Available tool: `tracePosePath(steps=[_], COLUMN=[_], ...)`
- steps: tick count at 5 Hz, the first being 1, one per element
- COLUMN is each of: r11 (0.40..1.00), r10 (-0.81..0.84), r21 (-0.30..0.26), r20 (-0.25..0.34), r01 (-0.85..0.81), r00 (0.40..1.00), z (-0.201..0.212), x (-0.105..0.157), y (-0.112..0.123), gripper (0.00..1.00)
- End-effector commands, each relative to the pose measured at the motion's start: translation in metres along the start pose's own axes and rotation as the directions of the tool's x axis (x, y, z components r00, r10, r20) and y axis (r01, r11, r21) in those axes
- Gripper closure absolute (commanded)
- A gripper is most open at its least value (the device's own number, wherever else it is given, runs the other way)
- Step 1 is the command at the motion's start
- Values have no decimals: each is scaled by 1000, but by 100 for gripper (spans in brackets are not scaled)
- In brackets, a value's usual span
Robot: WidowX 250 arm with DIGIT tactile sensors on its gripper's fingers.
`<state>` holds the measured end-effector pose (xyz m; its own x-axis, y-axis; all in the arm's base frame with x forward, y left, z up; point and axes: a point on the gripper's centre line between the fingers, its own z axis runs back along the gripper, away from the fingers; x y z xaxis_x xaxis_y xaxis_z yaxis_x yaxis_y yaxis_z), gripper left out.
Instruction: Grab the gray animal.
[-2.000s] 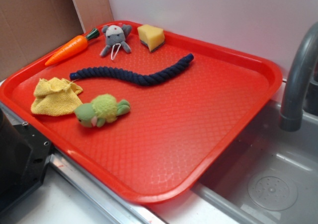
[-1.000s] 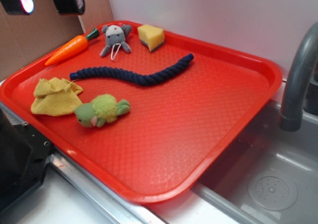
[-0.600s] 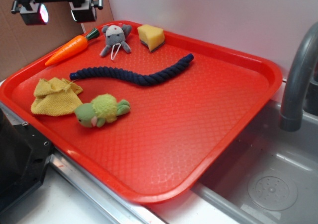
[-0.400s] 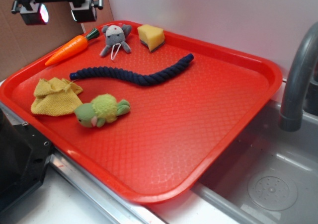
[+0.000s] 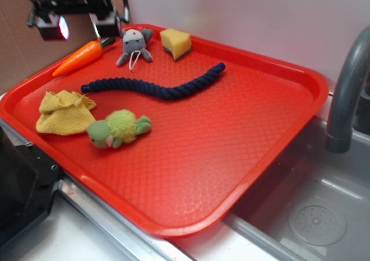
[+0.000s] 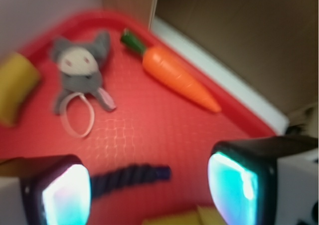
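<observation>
My hand [image 5: 78, 25] hangs in the upper left of the frame with its two fingers [image 6: 56, 195] spread wide apart and nothing between them. Below it, at the left, the orange carrot [image 5: 80, 57] lies along the rim of the red tray [image 5: 277, 81]. Just right of the carrot's green top lies the gray animal [image 5: 134, 46], in the far corner of the tray, apart from my hand. Further right is a yellow sponge [image 5: 176, 43]. A dark blue rope [image 5: 156, 87] stretches across the tray below them.
</observation>
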<state>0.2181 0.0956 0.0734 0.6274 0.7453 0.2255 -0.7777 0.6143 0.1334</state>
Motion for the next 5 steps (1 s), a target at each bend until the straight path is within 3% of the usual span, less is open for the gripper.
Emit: tracePosePath(steps=[1, 2, 3, 5], r11=[977, 960, 967, 985], r10=[195, 187, 181, 158], r21=[-99, -237, -209, -93], r20=[80, 152, 160, 109], r01=[-187, -148, -145, -148], r00=[978, 970, 970, 981], z=[-7, 1, -10, -38], x=[60, 67, 78, 94], y=[-17, -16, -24, -54], gripper=[0, 0, 0, 0])
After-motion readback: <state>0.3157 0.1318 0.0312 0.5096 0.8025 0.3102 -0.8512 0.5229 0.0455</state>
